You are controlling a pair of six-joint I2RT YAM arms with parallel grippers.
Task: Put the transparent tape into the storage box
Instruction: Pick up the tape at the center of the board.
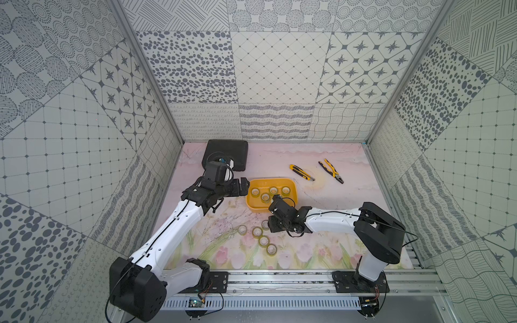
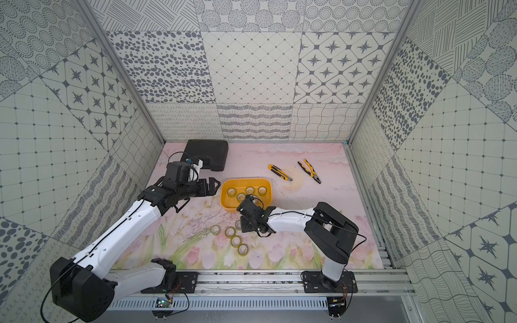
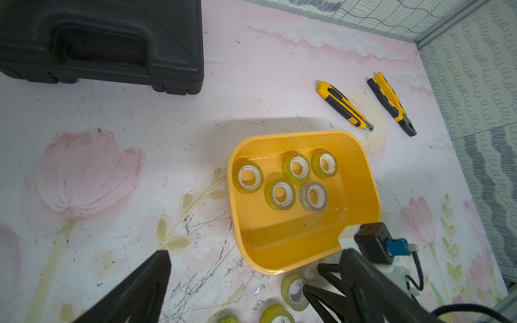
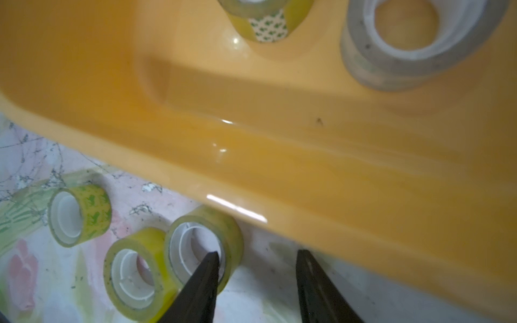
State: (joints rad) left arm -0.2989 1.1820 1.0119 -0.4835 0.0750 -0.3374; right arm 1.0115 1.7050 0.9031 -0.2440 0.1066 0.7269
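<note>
my right jaws are spread and empty, one tip over the core of a clear tape roll (image 4: 207, 219) just beside the yellow storage tub (image 4: 279, 173), i judge to pinch its wall; five tape rolls (image 3: 279, 194) lie inside; left jaws spread.

Ten tape rolls (image 3: 248, 177) in all: five inside the box (image 3: 279, 237), five on the mat (image 1: 279, 162). One black case (image 1: 226, 152), one knife (image 1: 301, 172), one pair of pliers (image 1: 331, 171).
</note>
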